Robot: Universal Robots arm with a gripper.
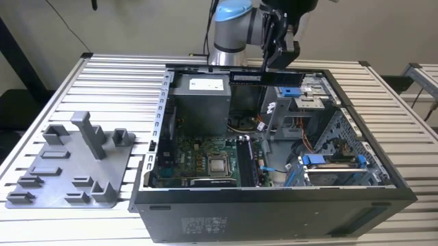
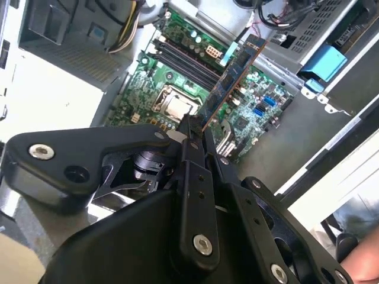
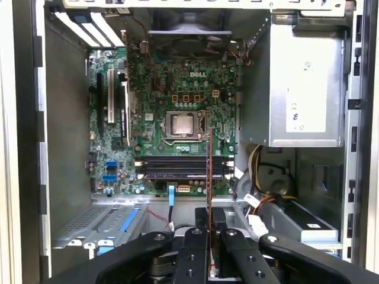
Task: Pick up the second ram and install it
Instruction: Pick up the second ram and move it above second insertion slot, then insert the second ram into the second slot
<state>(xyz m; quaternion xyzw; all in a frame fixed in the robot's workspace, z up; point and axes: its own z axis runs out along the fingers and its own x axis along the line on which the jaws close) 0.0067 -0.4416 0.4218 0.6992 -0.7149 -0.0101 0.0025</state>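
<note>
Above the open computer case (image 1: 274, 210), the gripper (image 1: 272, 66) is clamped on the second ram (image 1: 267, 78). It's a long, narrow dark board, with chips lining its face in the second wrist view (image 2: 232, 76), hanging high over the case's motherboard (image 1: 198, 154).

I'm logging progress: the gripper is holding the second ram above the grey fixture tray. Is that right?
No. The gripper does hold the second ram, but above the open computer case, not the grey fixture tray, which lies beside the case. The exterior view shows it.
</note>
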